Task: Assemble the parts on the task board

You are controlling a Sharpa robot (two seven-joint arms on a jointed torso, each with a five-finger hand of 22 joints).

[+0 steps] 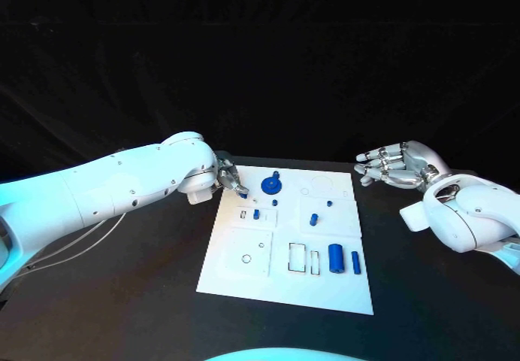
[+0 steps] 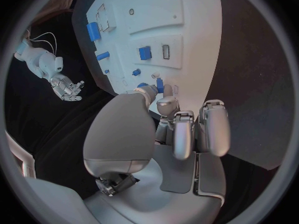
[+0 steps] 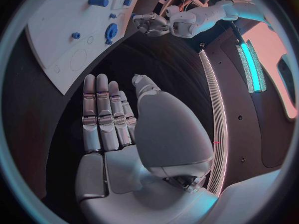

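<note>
White task board [image 1: 284,289] on black table [image 1: 130,301]; left robot hand [image 1: 230,179] pinching small blue part [image 2: 159,86]; right robot hand [image 1: 392,165] empty, fingers apart.

I am working in what looks like a robotics lab or a test cell, not a home. In front of me is a black table [image 1: 130,301], and behind it a black curtain [image 1: 260,75] closes off the whole background, so the space is dark like a recording booth. On the table lies a white task board [image 1: 244,282] with cut-out shapes and small blue parts [image 1: 336,258], a thing made for testing. From my right wrist I can see a long lamp [image 3: 250,59] that glows cyan, and beside it a curved metal rail [image 3: 215,109].
</note>
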